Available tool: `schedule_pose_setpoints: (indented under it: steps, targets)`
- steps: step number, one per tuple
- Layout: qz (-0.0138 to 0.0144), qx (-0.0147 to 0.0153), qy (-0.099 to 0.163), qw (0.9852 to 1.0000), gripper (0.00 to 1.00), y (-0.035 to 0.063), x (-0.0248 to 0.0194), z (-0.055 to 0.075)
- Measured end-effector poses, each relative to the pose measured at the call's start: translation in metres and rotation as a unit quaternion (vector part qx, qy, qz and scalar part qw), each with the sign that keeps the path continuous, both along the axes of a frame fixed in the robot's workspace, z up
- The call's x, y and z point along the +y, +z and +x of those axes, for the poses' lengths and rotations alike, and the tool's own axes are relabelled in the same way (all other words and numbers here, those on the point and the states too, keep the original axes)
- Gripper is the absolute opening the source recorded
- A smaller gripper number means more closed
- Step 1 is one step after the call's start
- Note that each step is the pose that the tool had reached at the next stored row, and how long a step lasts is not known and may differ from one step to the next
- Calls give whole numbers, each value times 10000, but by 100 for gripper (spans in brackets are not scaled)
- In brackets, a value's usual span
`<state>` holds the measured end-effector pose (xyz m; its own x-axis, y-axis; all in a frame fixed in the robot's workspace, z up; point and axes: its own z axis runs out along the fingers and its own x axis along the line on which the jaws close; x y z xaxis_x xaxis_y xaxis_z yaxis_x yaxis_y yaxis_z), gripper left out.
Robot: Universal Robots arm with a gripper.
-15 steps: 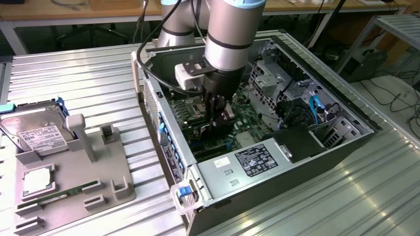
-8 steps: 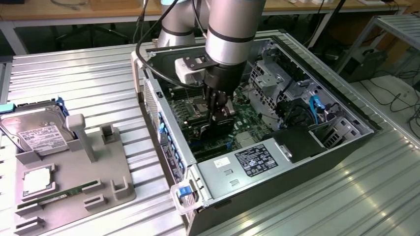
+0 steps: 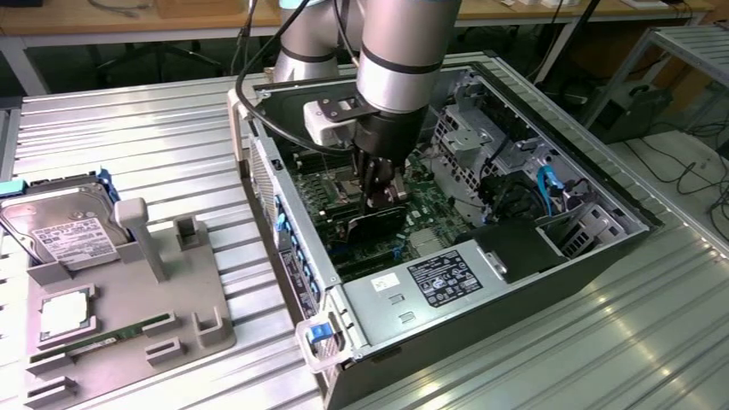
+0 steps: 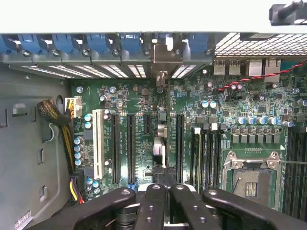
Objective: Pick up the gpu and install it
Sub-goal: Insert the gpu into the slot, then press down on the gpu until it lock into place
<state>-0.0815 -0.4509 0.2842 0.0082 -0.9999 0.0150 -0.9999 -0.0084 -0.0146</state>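
You have the ribbed metal counter (image 3: 137, 128) carrying an open computer case (image 3: 592, 256), with the arm (image 3: 399, 51) reaching down inside it. At about 9 o'clock from the case sits a grey parts holder (image 3: 171, 282) with a hard drive (image 3: 63, 226). Over the motherboard (image 4: 206, 96), your jaws (image 3: 381, 203) are clamped on the gpu (image 3: 376, 224), held edge-on above the expansion slots (image 4: 129, 143).

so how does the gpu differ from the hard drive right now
The gpu is black and thin, held in the jaws inside the computer case; the hard drive is silver, boxy, white-labelled, sitting in the grey holder outside it. Both are rectangular parts.
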Motion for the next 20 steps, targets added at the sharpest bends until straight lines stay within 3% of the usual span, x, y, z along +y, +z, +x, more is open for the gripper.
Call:
schedule_pose_setpoints:
  steps: [13,20]
  targets:
    - [0,0,1,10000,11,0,0,-6]
    - [1,0,49,10000,11,-1,0,-130]
